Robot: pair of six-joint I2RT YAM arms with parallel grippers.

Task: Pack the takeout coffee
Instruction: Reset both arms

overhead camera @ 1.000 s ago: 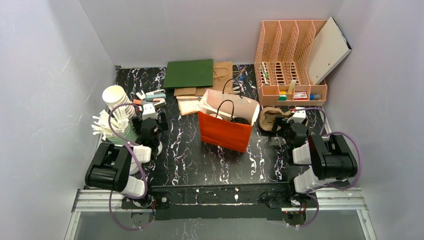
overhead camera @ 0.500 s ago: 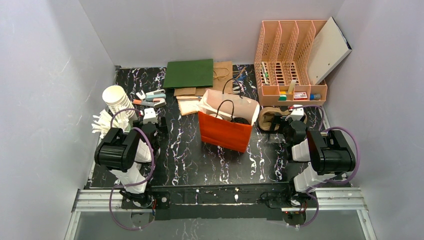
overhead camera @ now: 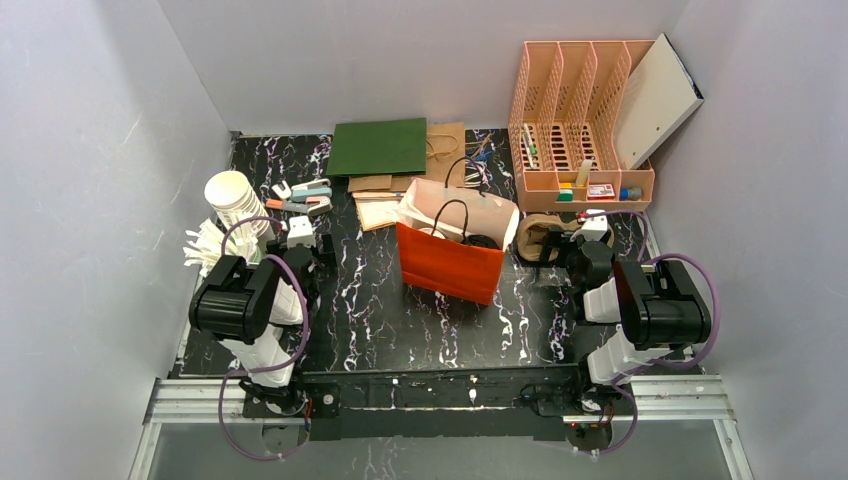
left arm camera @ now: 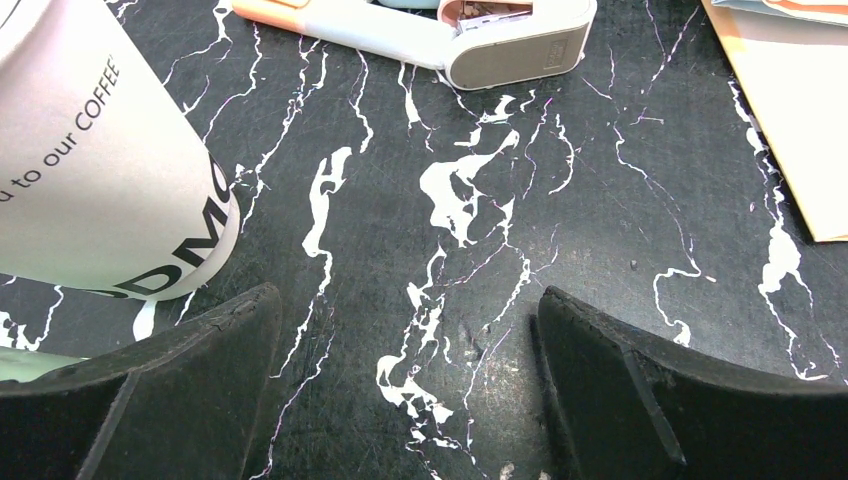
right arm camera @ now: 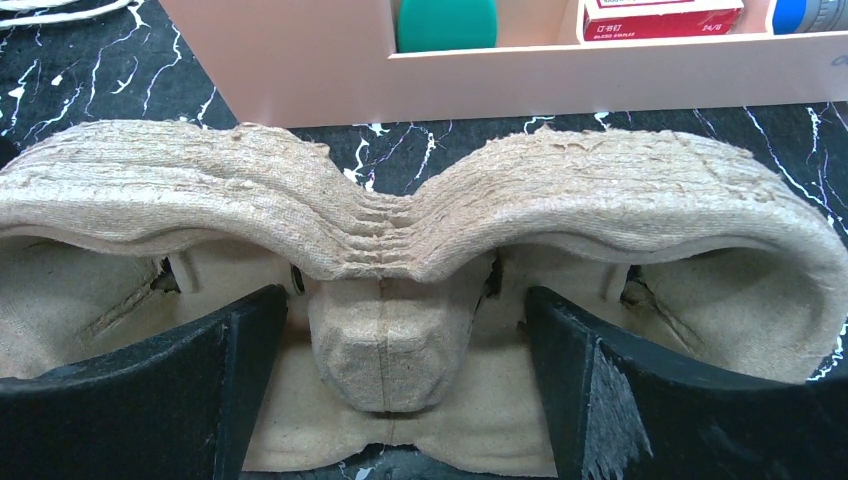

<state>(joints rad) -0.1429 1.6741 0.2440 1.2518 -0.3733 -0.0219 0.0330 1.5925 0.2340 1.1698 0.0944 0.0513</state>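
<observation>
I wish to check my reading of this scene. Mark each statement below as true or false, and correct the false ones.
1. The right pincer is open, and the pulp cup carrier is directly in front of it. True.
2. The orange bag lies flat. False: it stands upright with its top open.
3. The left pincer grips the white paper cup. False: it is open and holds nothing; the cup is off to one side of it.
4. The pink file organizer stands far from the arms, on the right side. True.
</observation>
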